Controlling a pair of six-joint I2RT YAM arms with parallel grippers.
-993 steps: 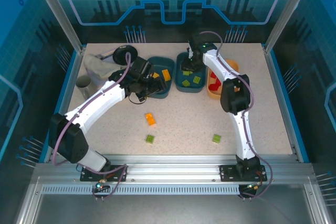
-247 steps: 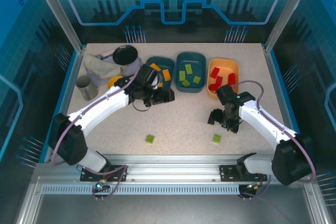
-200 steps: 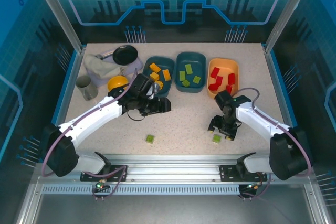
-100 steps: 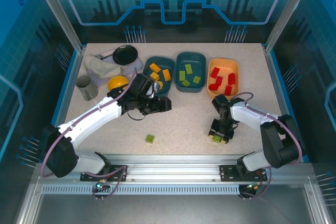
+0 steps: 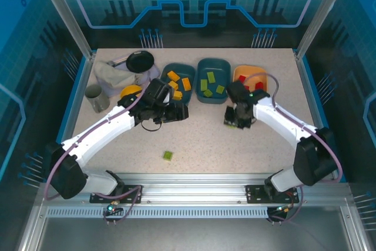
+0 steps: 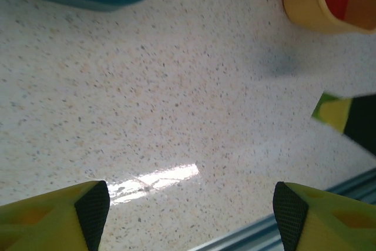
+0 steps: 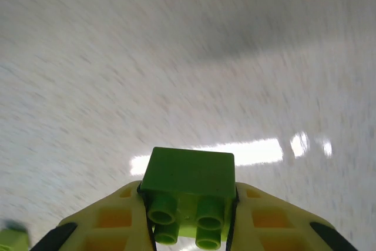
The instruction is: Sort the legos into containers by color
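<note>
Left to right, you see the left teal tray (image 5: 179, 66) carrying orange-yellow bricks (image 5: 185, 83). Just in front of it, the left jaws stand wide and empty over the speckled desk (image 5: 200, 139). A loose green brick (image 5: 168, 155) lies near the desk's front edge. The middle teal tray (image 5: 213, 60) holds green bricks (image 5: 210, 76). The right jaws pinch a light green brick (image 7: 188, 195), square with four round studs showing, above the desk. It is near the front of the pale orange tray (image 5: 252, 67), which holds red bricks (image 5: 258, 85).
</note>
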